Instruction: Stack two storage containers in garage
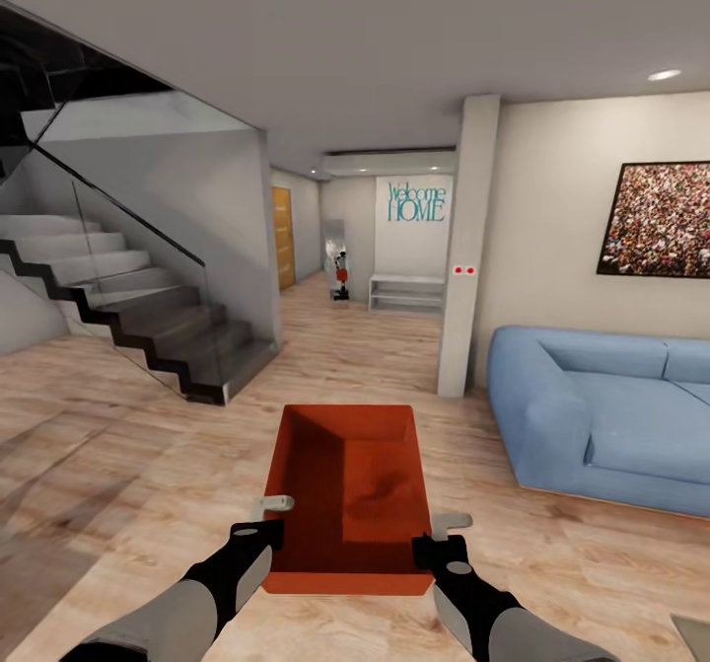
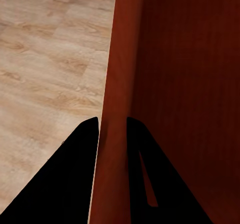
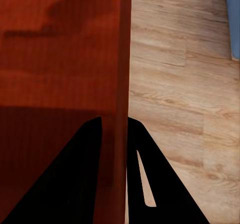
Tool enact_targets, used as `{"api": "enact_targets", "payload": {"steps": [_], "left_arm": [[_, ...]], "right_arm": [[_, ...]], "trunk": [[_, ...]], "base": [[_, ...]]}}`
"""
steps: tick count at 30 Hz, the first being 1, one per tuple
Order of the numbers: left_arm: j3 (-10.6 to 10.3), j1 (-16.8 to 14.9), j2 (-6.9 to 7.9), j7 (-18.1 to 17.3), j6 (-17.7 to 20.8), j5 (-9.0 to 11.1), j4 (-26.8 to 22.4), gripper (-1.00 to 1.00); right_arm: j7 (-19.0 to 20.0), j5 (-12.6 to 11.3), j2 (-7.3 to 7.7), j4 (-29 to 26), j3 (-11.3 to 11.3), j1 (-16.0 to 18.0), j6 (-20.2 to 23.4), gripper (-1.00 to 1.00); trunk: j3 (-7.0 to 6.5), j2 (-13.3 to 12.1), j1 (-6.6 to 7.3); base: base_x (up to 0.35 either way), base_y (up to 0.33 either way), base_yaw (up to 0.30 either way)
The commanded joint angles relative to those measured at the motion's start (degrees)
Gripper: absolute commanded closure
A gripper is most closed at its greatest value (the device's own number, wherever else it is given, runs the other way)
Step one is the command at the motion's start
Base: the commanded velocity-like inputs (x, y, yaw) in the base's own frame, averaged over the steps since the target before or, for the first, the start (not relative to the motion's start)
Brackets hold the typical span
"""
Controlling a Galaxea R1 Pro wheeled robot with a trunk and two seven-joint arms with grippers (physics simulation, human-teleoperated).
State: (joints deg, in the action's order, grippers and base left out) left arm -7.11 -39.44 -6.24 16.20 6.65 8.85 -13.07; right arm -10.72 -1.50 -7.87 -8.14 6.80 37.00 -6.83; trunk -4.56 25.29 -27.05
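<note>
Teal lettering on the far white wall reads "Welcome HOME" (image 1: 416, 202), the only writing I can make out from here. Below it sits a low white shelf unit (image 1: 405, 293), and a wooden door (image 1: 284, 238) stands at the left of the hallway beyond. I am in the living room (image 1: 414, 366), on a light wood plank floor (image 1: 118, 445) that runs on into the hall. A dark staircase with a glass balustrade (image 1: 128, 287) rises on my left, a white pillar (image 1: 467, 248) with a small red-dotted switch plate stands ahead on the right, and past it a blue sofa (image 1: 602, 415) sits under a speckled framed picture (image 1: 659, 220). I hold one orange-red storage container (image 1: 350, 489) out in front of me, above the planks, between both arms. My left tool (image 2: 113, 125) straddles the container's left wall, one finger outside and one inside, closed onto the thin panel. My right tool (image 3: 114, 125) grips the right wall the same way, fingers pinched on either face of it. In the head view both black tools sit at the near corners of the bin, whose open top shows its empty, shadowed floor.
</note>
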Motion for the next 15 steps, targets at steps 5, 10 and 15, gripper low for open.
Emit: {"api": "enact_targets", "payload": {"steps": [5,10,15], "left_arm": [[0.8,0.0,2.10,2.1,-1.4,-1.0,-0.2,1.00],[0.8,0.0,2.05,2.1,-1.4,-1.0,-0.3,1.00],[0.8,0.0,2.03,2.1,-1.4,-1.0,-0.3,1.00]], "right_arm": [[0.3,-0.5,-0.04,0.1,-1.0,0.0,0.0,1.00],[0.3,-0.6,-0.04,0.1,-1.0,0.0,0.0,1.00],[0.3,-0.6,-0.04,0.1,-1.0,0.0,0.1,1.00]], "trunk": [[0.02,0.0,-0.05],[0.02,0.0,-0.05],[0.02,0.0,-0.05]], "base": [[0.321,0.000,0.000],[0.321,0.000,0.000],[0.321,0.000,0.000]]}}
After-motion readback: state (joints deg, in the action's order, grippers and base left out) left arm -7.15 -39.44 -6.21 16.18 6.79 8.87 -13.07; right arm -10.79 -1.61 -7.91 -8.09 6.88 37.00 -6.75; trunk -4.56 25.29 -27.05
